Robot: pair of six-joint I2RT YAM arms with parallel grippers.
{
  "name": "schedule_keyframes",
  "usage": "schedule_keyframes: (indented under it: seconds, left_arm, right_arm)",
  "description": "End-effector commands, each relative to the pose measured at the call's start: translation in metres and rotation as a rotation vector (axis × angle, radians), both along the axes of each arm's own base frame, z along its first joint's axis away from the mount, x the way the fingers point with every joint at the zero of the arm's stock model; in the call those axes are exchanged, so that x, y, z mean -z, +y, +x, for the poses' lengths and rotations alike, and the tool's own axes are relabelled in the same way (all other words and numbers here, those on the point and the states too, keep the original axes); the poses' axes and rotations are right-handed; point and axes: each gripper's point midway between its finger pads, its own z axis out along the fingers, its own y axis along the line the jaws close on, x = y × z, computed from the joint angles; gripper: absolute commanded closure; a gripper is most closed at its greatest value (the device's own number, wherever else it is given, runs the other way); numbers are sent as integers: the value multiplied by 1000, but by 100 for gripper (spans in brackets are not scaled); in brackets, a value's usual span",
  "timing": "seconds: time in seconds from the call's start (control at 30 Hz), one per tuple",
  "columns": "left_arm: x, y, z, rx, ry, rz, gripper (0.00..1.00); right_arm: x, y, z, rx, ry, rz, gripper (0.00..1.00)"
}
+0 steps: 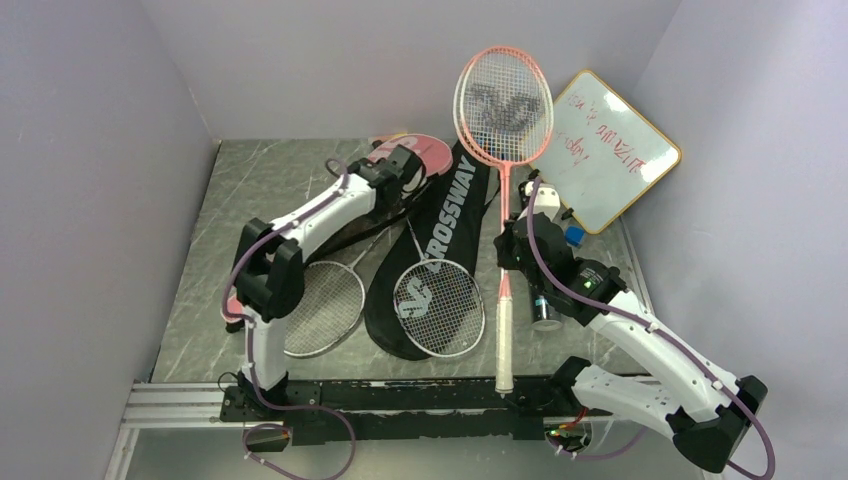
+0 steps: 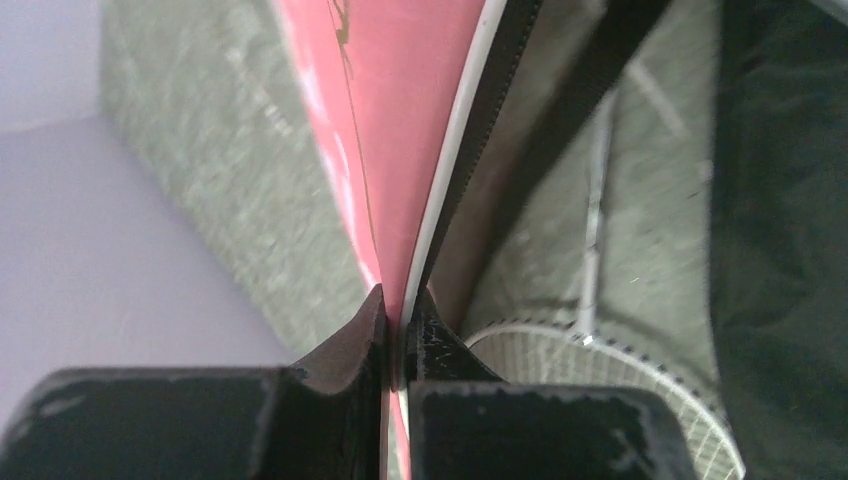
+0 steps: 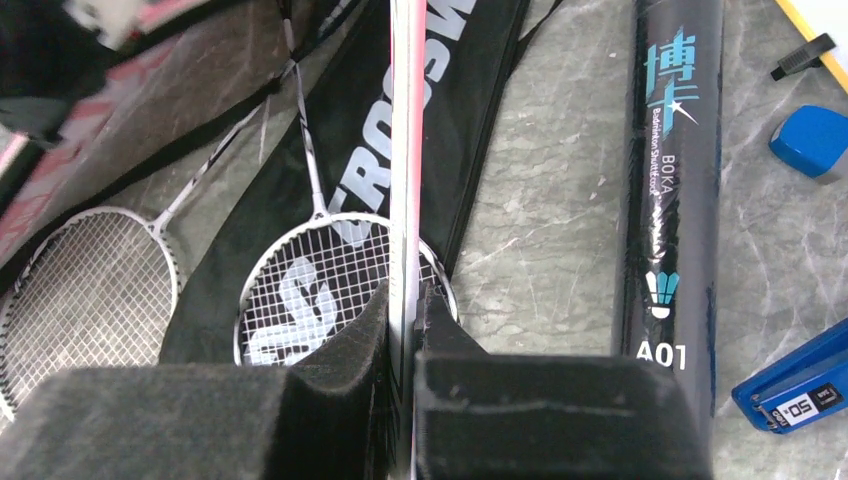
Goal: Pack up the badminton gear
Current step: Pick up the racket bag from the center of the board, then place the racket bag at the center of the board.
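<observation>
Right gripper (image 1: 515,245) clamped on shaft of pink racket (image 1: 504,190) — long axis runs near-to-far, head raised at far end. Left gripper (image 1: 400,170) pinches edge of pink cover (image 1: 432,152), lying left of racket — head likely must swing left into it.

Pink racket (image 1: 503,105): pink frame, white strings with a dark logo, white grip. Black cover (image 1: 447,215): white "CROSSWAY" lettering. Pink cover (image 2: 400,120): white piping, black zip edge. White racket (image 1: 440,308): white frame, white strings. Second white racket (image 1: 322,308): plain strings. Tube (image 3: 670,180): black, teal characters, white "A01". Whiteboard (image 1: 610,150): yellowish wood frame, red writing. Table (image 1: 260,190): grey-green, marble veining. Walls (image 1: 90,200): pale lilac.
</observation>
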Motion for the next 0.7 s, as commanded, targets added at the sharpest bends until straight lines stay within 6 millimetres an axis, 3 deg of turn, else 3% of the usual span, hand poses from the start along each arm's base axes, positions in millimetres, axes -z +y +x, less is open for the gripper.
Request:
schedule_keyframes:
  seconds: [0.0, 0.1, 0.2, 0.3, 0.5, 0.57, 0.67]
  left_arm:
    - [-92, 39, -12, -159, -172, 4, 94]
    - [-113, 35, -25, -153, -152, -61, 93]
    - [-109, 17, -43, -134, -66, -159, 92]
    - [-82, -15, -61, -117, 49, -329, 92]
    - [-7, -78, -85, -196, 264, -641, 85]
    - [4, -108, -90, -142, 332, -784, 71]
    - [0, -134, -89, -78, 344, -922, 28]
  right_arm:
    - [-44, 6, 10, 15, -116, 107, 100]
    - [-44, 5, 9, 16, -119, 106, 100]
    - [-43, 3, 8, 17, -117, 107, 100]
    - [-38, 2, 7, 25, -108, 100, 100]
    - [-13, 1, 6, 48, -39, 71, 100]
    - [-2, 0, 6, 60, -4, 54, 100]
    - [17, -1, 4, 75, 43, 29, 100]
